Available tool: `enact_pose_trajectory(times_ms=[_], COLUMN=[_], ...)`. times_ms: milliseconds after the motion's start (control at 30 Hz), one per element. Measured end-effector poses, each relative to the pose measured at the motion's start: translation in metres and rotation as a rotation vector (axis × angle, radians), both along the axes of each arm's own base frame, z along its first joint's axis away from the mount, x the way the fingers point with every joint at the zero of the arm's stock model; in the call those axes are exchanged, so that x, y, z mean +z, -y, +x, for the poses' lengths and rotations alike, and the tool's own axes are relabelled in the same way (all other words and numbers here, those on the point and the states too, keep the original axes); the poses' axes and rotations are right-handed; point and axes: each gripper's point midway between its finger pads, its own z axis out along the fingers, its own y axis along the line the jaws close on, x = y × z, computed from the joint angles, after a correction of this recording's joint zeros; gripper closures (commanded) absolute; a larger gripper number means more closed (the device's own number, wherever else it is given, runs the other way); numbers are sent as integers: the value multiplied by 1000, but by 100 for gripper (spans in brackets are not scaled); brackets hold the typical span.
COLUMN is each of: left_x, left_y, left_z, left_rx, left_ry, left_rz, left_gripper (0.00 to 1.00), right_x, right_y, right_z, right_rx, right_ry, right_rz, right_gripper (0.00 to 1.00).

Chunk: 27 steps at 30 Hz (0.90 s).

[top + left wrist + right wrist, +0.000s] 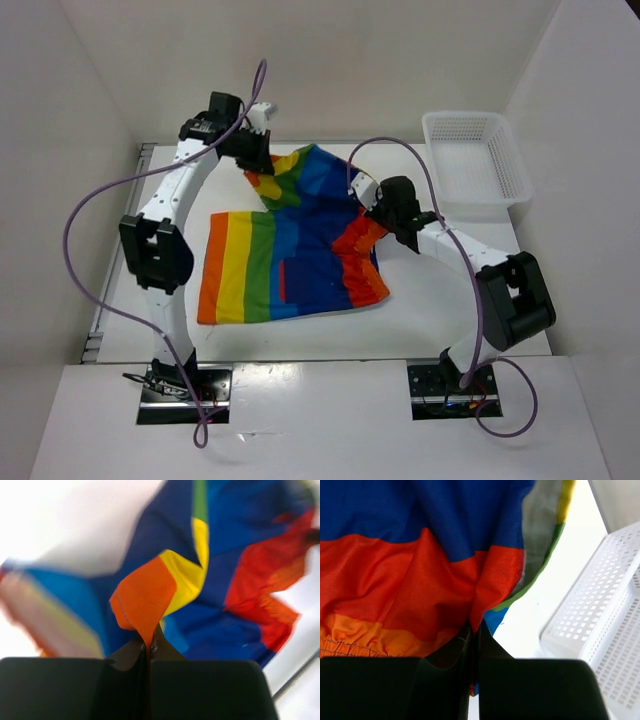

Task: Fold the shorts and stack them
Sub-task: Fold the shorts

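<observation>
The rainbow-striped shorts (290, 255) lie on the white table, one leg flat at the front left, the far part lifted and draped. My left gripper (262, 158) is shut on an orange corner of the shorts (145, 597) at the back and holds it up. My right gripper (385, 222) is shut on the red-orange waistband edge (485, 595) at the right side. In both wrist views the cloth is pinched between closed fingers.
A white plastic mesh basket (476, 158) stands at the back right, close to the right gripper; it also shows in the right wrist view (600, 620). White walls enclose the table on the left, back and right.
</observation>
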Motion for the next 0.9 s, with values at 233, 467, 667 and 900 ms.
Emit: enact_pose_trajectory(times_ms=[233, 467, 667, 900], left_x=[-78, -114, -101, -65], left_y=[-105, -147, -153, -143], left_z=[-82, -181, -228, -287], left_rx=[295, 385, 386, 336], left_ry=[-91, -108, -97, -46], left_rz=[312, 450, 426, 338], left_gripper=[100, 86, 53, 32], right_x=[20, 47, 33, 21], right_y=[-5, -49, -88, -104], right_z=[-17, -70, -169, -253], right_rx=[126, 452, 795, 1035], right_ry=[49, 88, 12, -189], right_rz=[-28, -76, -133, -75], right_gripper=[100, 100, 53, 20])
